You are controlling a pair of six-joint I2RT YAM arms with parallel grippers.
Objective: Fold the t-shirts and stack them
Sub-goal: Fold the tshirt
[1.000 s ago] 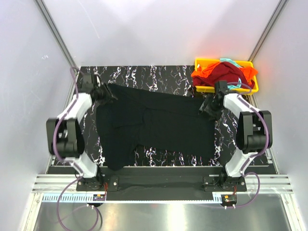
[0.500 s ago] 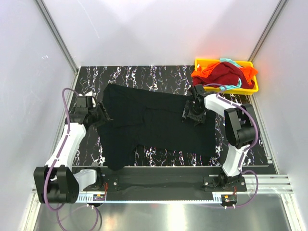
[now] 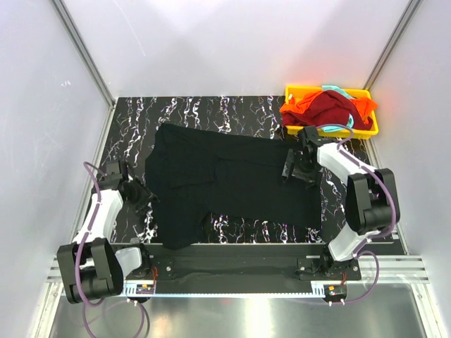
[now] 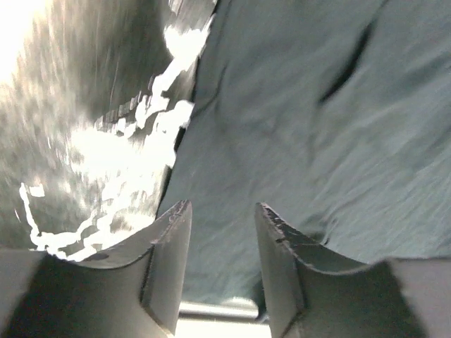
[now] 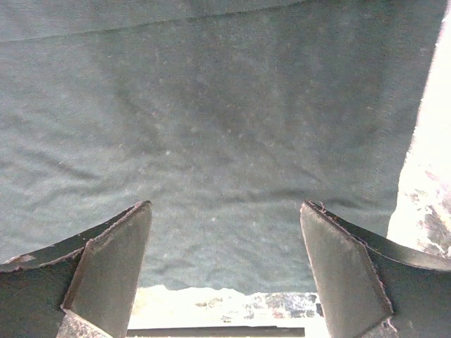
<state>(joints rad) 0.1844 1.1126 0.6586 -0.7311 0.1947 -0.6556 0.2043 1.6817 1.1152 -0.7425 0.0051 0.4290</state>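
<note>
The left gripper (image 3: 139, 196) had its two fingers a little way apart, with nothing between them, and it sat low just beside the left edge of the black t-shirt (image 3: 232, 183). In the left wrist view the left gripper (image 4: 222, 211) pointed at that edge, where the cloth met the black and white marble table (image 4: 106, 105). The right gripper (image 3: 296, 169) was open wide and empty too, low over the right side of the shirt. In the right wrist view, cloth from the black t-shirt (image 5: 225, 105) filled the space past the right gripper (image 5: 225, 208), with the shirt's edge near the right finger. The shirt lay spread across the middle of the table (image 3: 211, 109), mostly flat, but its near edge looked bumpy and a bit of table showed through there. At the far right corner a yellow tray (image 3: 292, 89) held the dark red t-shirt (image 3: 331, 105), the orange t-shirt (image 3: 299, 110) and a peek of the teal t-shirt (image 3: 338, 90), all in a heap. I think the job was at its start, with the first shirt laid out and not yet folded. Next, each gripper would likely need to pinch an edge and lift both sides together, so the cloth folds over evenly.
</note>
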